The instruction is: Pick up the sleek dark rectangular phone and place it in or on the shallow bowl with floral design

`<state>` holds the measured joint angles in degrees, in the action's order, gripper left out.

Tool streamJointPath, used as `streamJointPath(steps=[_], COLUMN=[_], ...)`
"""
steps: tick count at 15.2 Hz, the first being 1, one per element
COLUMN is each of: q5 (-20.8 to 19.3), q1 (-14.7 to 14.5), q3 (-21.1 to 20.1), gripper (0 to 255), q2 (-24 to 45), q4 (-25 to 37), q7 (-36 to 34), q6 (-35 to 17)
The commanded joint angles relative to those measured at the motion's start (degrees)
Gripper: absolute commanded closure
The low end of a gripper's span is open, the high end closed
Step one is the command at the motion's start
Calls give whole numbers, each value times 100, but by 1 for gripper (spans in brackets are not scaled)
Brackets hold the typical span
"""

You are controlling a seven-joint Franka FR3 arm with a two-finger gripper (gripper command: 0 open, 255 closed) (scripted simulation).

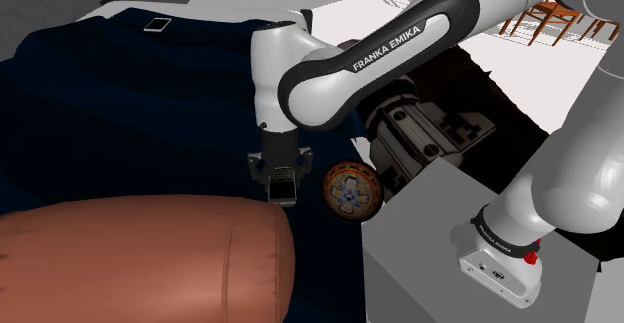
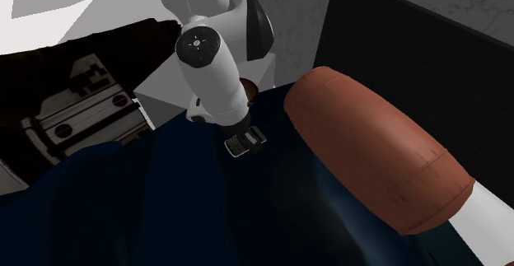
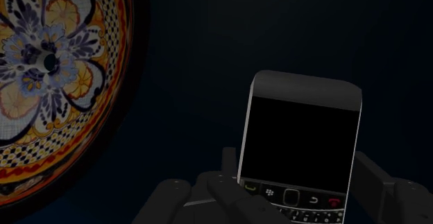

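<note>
A dark rectangular phone (image 3: 300,143) with a black screen and a small keypad sits clasped between my two black fingers. My gripper (image 3: 300,177) is shut on it, just above the dark blue cover (image 1: 120,121). In the shoulder view the gripper (image 1: 283,185) hangs from the white arm with the phone (image 1: 284,188) in its jaws. The shallow bowl (image 1: 351,189), with orange rim and blue floral pattern, lies close beside the gripper, towards the stand. In the wrist view the bowl (image 3: 55,84) lies apart from the phone. The second exterior view has the gripper (image 2: 245,142) below the wrist.
A large brown bolster (image 1: 140,256) lies right beside the gripper on the blue cover; it also appears as the bolster (image 2: 379,149). A small light-coloured phone (image 1: 157,23) rests at the far edge of the cover. The grey stand (image 1: 440,241) is at the lower right.
</note>
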<state>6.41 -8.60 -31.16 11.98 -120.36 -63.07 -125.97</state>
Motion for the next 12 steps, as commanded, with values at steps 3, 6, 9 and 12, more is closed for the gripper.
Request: streamJointPath(steps=[3, 6, 9, 12], q5=[1, 71, 135, 192], q1=[-2, 25, 49, 71], q3=[-1, -21, -36, -45], gripper=[255, 255, 255, 255], q2=[8, -139, -276, -403], q4=[-9, 74, 167, 271], q7=[0, 20, 36, 47], q6=[-12, 202, 417, 635])
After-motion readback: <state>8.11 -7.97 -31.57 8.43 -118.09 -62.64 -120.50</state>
